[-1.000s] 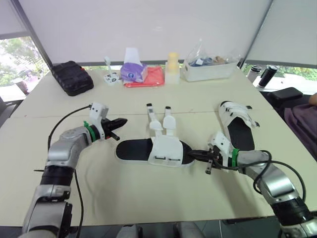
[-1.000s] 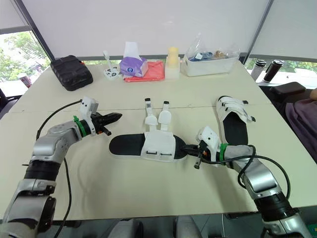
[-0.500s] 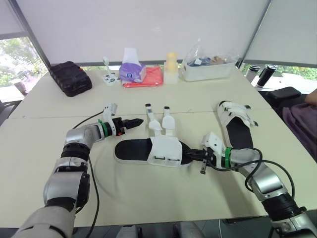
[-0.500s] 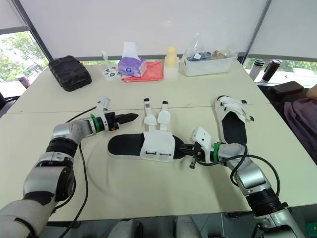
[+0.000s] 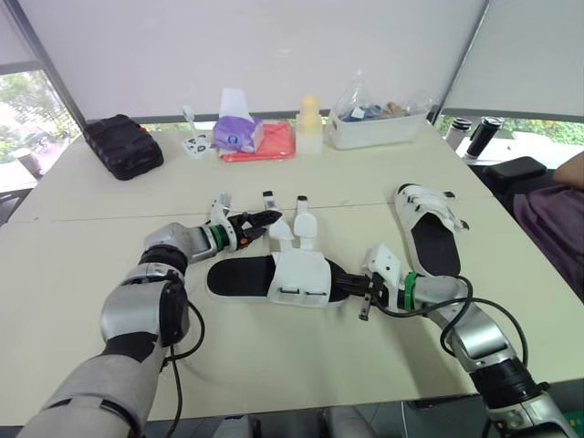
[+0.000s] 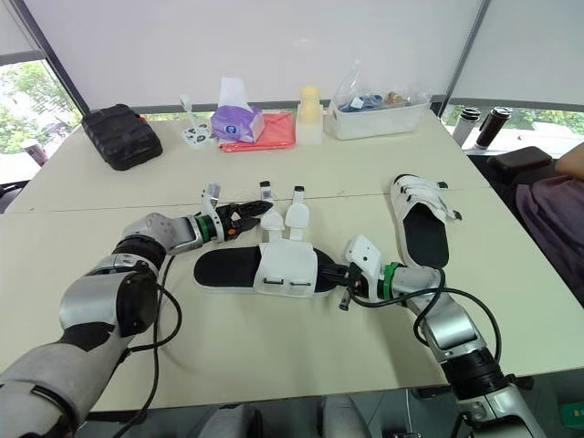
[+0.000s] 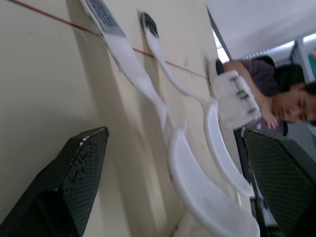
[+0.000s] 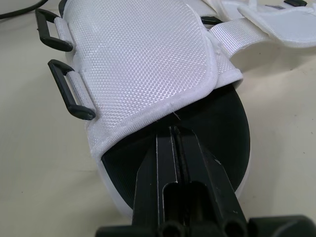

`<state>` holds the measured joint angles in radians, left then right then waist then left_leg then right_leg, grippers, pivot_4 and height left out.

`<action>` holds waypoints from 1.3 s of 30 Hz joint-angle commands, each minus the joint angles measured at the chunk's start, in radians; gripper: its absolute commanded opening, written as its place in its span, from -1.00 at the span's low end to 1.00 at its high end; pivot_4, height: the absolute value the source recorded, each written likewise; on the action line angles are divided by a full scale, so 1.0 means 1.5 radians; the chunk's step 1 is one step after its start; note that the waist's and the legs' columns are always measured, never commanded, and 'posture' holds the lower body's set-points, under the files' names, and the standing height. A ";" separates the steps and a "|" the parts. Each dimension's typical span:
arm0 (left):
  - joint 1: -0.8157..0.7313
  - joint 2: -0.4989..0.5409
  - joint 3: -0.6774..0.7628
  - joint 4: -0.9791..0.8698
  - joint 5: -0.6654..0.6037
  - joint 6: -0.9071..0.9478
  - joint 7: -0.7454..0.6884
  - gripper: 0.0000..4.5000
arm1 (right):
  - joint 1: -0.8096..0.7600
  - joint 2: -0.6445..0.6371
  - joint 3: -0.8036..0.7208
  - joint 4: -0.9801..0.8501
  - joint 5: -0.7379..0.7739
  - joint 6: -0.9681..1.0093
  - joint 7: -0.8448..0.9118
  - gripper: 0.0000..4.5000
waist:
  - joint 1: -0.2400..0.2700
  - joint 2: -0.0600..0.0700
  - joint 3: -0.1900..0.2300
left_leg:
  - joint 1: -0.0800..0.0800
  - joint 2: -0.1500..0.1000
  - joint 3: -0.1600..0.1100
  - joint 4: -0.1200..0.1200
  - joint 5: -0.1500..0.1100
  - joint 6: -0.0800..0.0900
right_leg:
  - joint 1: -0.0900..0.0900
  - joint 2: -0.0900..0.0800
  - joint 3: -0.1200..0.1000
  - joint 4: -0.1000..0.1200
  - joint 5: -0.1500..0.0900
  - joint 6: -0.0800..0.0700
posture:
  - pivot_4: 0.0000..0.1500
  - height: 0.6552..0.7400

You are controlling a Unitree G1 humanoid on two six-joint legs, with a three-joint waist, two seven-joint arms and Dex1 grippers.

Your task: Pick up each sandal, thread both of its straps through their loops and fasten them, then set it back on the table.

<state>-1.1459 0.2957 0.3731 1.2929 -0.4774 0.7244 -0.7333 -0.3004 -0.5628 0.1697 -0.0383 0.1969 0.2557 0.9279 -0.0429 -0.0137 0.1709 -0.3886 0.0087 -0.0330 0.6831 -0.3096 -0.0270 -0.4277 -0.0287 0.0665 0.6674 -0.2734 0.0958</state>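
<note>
I see my left gripper (image 5: 271, 221) spread wide just beside the loose straps (image 5: 305, 224) of the near sandal (image 5: 301, 276), which lies flat on the table (image 5: 73, 265), while my right gripper (image 8: 173, 131) is pinched closed, tips touching its black insole.

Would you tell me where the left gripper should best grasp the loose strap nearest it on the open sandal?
Probably the narrow stretch of the strap just behind its dark tip, approached from the robot's left, where the open left gripper is. There it is slim enough to pinch across; toward the sandal it widens.
</note>
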 commanded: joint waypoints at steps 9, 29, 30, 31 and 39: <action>-0.032 -0.070 0.109 0.032 -0.021 -0.101 0.144 1.00 | 0.022 0.011 0.018 -0.032 -0.012 0.014 -0.018 -1.00 | 0.001 0.000 0.000 | 0.000 0.000 0.000 0.000 0.000 0.000 | 0.000 0.000 0.000 0.000 0.000 0.000 | 1.00 1.00; -0.061 -0.049 0.125 0.035 0.030 -0.132 0.127 -0.22 | 0.035 0.019 0.016 -0.047 -0.017 0.024 -0.046 -1.00 | -0.001 0.000 0.000 | 0.000 -0.001 0.000 0.000 0.000 0.000 | 0.000 0.000 0.000 0.000 0.000 0.000 | 1.00 1.00; -0.060 -0.038 0.125 0.033 0.031 -0.123 0.114 -0.22 | 0.035 0.019 0.015 -0.046 -0.017 0.023 -0.046 -1.00 | -0.002 0.000 0.000 | 0.000 0.000 0.000 0.000 0.000 0.000 | 0.000 0.000 0.000 0.000 0.000 0.000 | 1.00 1.00; -0.059 -0.028 0.124 0.032 0.032 -0.110 0.100 -0.22 | 0.036 0.019 0.015 -0.044 -0.018 0.021 -0.046 -1.00 | -0.002 0.000 0.000 | 0.000 0.000 0.000 0.000 0.000 0.000 | 0.000 0.000 0.000 0.000 0.000 0.000 | 1.00 1.00; -0.055 0.002 0.085 0.013 0.050 -0.045 -0.026 -0.22 | 0.020 0.028 0.011 -0.018 -0.015 0.015 -0.045 -1.00 | 0.000 0.000 0.000 | 0.000 -0.001 0.000 0.000 0.000 0.000 | 0.000 0.000 0.000 0.000 0.000 0.000 | 1.00 1.00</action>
<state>-1.2181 0.2991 0.5122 1.3444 -0.4033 0.6432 -0.7348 -0.2700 -0.5274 0.1756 -0.0829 0.1796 0.2748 0.8610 -0.0427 -0.0141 0.1705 -0.3882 0.0078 -0.0328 0.6827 -0.3092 -0.0277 -0.4275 -0.0285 0.0665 0.6676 -0.2734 0.0958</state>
